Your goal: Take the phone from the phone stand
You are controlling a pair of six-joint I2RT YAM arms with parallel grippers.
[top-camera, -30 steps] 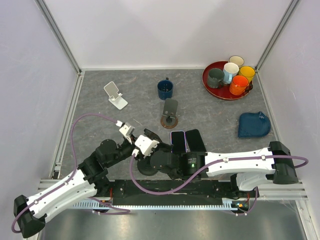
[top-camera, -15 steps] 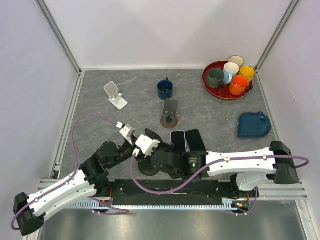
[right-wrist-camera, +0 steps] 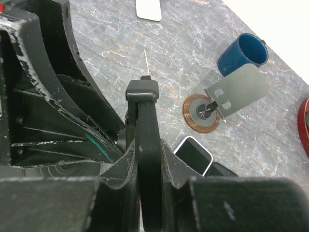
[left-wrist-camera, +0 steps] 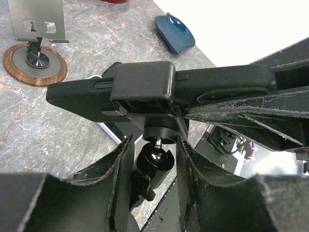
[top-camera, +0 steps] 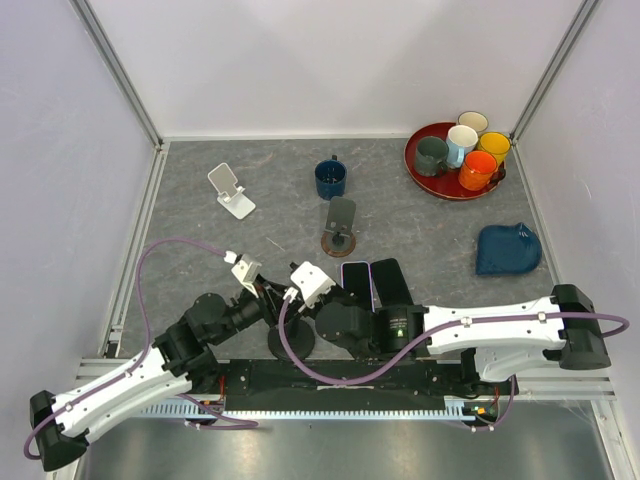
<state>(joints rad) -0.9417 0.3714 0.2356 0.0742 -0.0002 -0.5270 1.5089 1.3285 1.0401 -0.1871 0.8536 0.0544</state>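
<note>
Both my arms are folded low over the near edge of the bench (top-camera: 420, 225), wrists meeting at centre; the right arm is stretched out leftward, the left forearm angled up and to the right. My right tool (right-wrist-camera: 146, 162) is clamped tight on the phone (right-wrist-camera: 145, 128), seen edge-on between my worn black pads; the phone has a matte black case with rounded corners. The phone sits level in the boxy black clamp of the phone stand (left-wrist-camera: 142, 84), raised above the bench. My left tool (left-wrist-camera: 154, 145) straddles the stand's neck at the shiny ball joint (left-wrist-camera: 157, 153), jaws partway in; I can't tell whether they pinch it. The stand's round dark base (top-camera: 290, 342) is on the grey marbled bench; a metal stand with a wood-rimmed disc base (left-wrist-camera: 34, 60) is near.
</note>
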